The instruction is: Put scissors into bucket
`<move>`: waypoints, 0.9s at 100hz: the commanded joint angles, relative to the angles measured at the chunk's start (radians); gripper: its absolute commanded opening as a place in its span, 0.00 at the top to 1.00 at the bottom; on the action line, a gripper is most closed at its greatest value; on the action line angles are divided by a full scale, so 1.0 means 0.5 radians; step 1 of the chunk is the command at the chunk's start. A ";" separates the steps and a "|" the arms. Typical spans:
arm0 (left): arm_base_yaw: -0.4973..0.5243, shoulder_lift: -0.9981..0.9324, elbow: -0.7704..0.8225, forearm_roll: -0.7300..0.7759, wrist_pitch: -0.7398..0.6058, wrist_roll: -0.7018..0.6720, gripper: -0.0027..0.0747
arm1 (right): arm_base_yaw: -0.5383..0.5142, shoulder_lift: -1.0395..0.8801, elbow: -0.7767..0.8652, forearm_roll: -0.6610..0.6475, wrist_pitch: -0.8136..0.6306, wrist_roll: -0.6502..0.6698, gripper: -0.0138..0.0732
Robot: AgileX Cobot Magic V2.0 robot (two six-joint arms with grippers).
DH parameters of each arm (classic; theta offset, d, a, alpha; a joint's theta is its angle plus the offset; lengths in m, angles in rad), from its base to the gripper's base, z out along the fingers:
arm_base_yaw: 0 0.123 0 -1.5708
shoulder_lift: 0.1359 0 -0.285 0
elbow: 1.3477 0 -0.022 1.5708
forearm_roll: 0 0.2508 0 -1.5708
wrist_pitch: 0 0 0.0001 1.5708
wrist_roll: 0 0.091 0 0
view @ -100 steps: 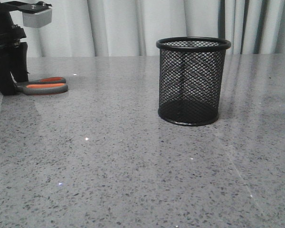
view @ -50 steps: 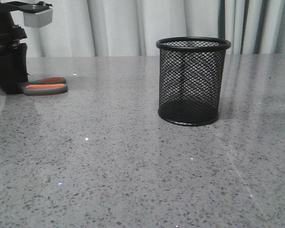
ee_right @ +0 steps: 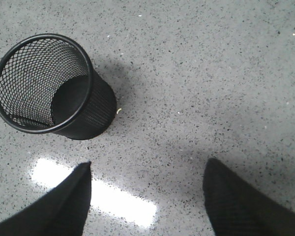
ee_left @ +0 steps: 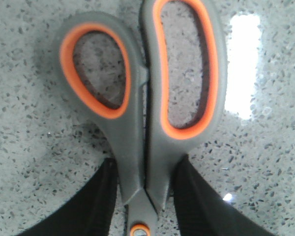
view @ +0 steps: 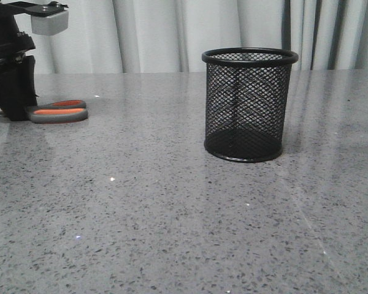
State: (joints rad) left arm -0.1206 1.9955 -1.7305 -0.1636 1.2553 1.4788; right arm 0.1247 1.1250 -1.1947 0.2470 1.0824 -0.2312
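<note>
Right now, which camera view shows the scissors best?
The left wrist view: the scissors fill it, both orange-lined handle loops clear, the left gripper closing on their neck. The front view shows the handles flat at far left, blades partly hidden behind the arm. The right wrist view shows none.

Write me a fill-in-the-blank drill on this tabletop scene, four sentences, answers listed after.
1. The scissors have grey handles lined in ____.
2. The bucket stands upright and holds ____.
3. The fingers of the left hand sit on either side of the scissors just below the ____.
4. The right hand hangs open above the table, holding ____.

Missing words: orange; nothing; handles; nothing
</note>
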 commanded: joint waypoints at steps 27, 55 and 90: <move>-0.003 -0.032 -0.011 -0.040 0.041 0.001 0.78 | 0.002 -0.024 -0.064 0.025 -0.091 -0.025 0.34; -0.003 -0.047 -0.011 -0.040 0.041 -0.006 0.78 | 0.002 -0.024 -0.064 0.025 -0.091 -0.025 0.34; -0.003 -0.080 -0.011 -0.040 0.041 -0.006 0.78 | 0.002 -0.024 -0.064 0.025 -0.091 -0.025 0.34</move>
State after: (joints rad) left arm -0.1206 1.9936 -1.7305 -0.1659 1.2495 1.4788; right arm 0.1247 1.1250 -1.1947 0.2470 1.0824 -0.2349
